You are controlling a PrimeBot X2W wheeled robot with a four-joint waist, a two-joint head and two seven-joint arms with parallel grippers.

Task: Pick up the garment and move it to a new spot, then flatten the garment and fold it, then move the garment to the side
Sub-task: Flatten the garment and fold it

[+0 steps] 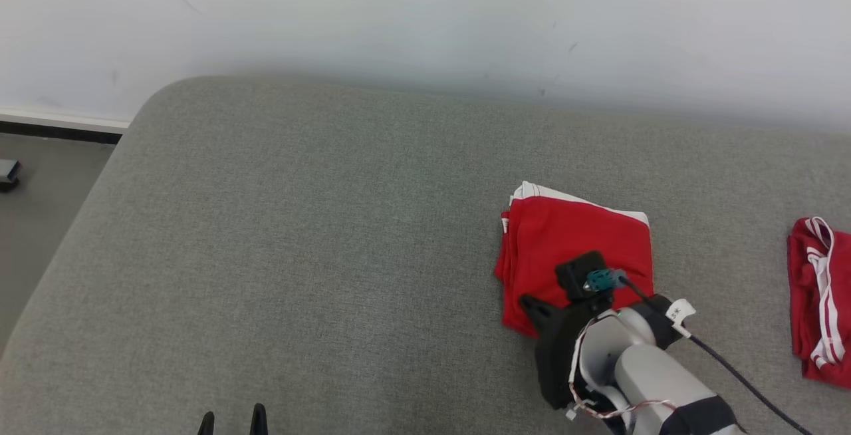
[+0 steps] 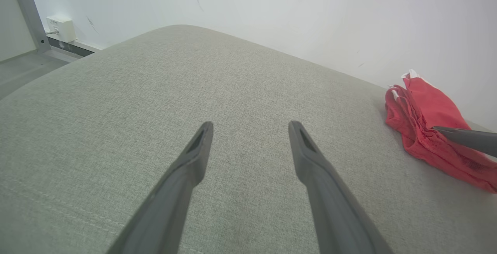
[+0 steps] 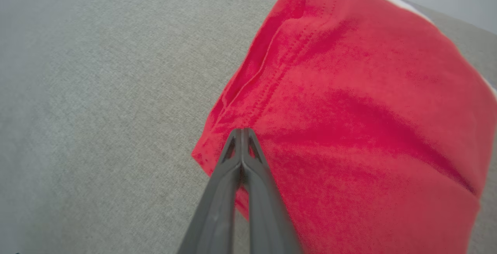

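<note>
One red garment [image 1: 578, 235], folded into a neat square with a white band [image 1: 572, 197] showing at its far edge, lies on the grey cushion [image 1: 299, 235], right of centre in your head view. Your right gripper [image 3: 241, 131] has its two fingers pressed together on the near-left corner of the stack, apparently pinching cloth. How many layers it has caught cannot be made out. Your left gripper [image 2: 250, 126] hangs wide open and empty above bare cushion, low at the left and well apart from the garment. A striped red piece [image 1: 821, 302] sits further right, apart from the folded one. A pale wall [image 1: 399, 16] runs behind.

Folding looks finished, so the step in hand reads as the last one: moving the garment to the side. The next move calls for a low lift or slide that keeps the folds stacked. A one-corner hold may let the lower layers trail or the square open out, so go slowly and check that the whole stack comes with you.
</note>
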